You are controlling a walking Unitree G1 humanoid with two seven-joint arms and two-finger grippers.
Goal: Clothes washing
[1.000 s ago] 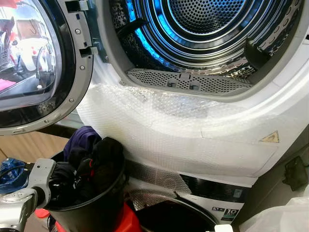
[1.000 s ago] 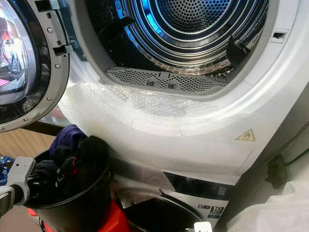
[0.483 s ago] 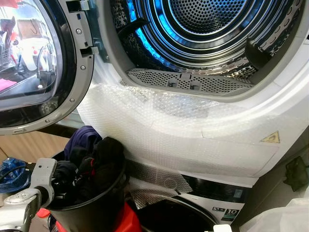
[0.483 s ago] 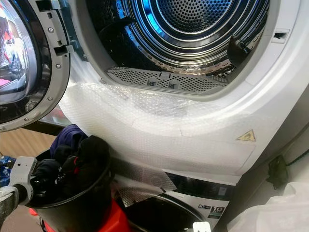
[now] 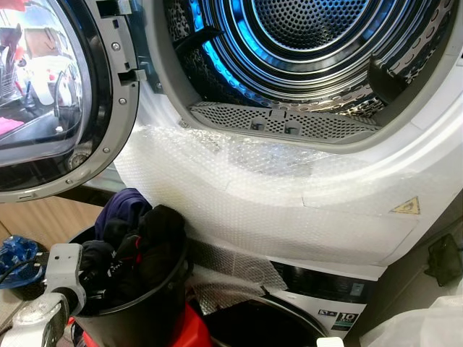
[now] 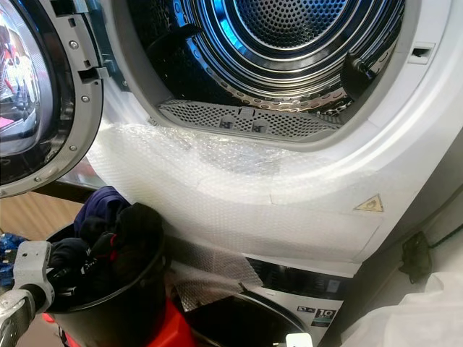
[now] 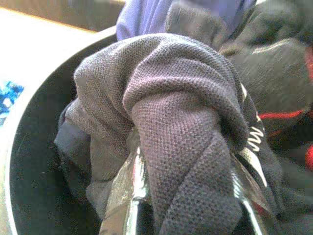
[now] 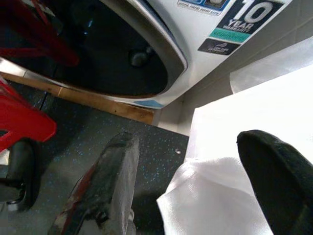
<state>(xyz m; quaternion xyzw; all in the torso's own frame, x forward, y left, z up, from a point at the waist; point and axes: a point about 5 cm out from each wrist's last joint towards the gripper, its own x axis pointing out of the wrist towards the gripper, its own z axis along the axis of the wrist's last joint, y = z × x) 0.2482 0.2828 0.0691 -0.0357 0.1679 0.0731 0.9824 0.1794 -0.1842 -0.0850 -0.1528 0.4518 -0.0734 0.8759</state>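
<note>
The left gripper [image 7: 183,196] pinches a fold of dark cloth [image 7: 171,112] still in the bucket [image 5: 145,318] below the open drum [image 5: 311,43], so a lift could drag neighbouring clothes [image 5: 123,213] out or tip it, while the right gripper [image 8: 195,186] hangs spread.

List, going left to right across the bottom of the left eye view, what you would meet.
Left claw gripping a dark garment → black bucket of clothes → lower machine's dark door → warranty sticker → white plastic sheet.
</note>
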